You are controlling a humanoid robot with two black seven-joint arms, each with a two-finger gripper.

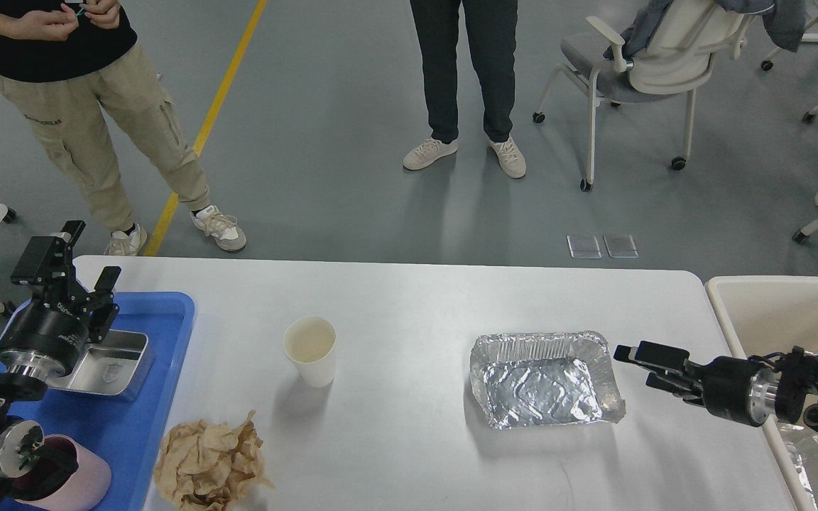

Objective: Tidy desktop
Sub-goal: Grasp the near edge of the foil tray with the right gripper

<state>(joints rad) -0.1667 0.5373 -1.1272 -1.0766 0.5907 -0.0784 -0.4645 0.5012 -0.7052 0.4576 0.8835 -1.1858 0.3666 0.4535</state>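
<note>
Desktop (409,298): white, fills lower half of view, between blue tray (160,397) on left and cream bin (743,312) on right. On desktop: paper cup (310,350) upright left of centre; foil container (544,380) right of centre; crumpled brown paper (209,465) near front-left edge. Right gripper (633,363) just beside foil container's right rim, fingers spread, empty. Left gripper (75,266) above tray's steel box (107,362), fingers spread, empty.

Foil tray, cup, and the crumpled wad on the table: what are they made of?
Foil tray: thin aluminium by the look, shiny, with a creased, ribbed rim. Cup: likely paper, matte off-white with a rolled lip. Crumpled wad: brown paper or napkin, dull, heavily wrinkled.
</note>
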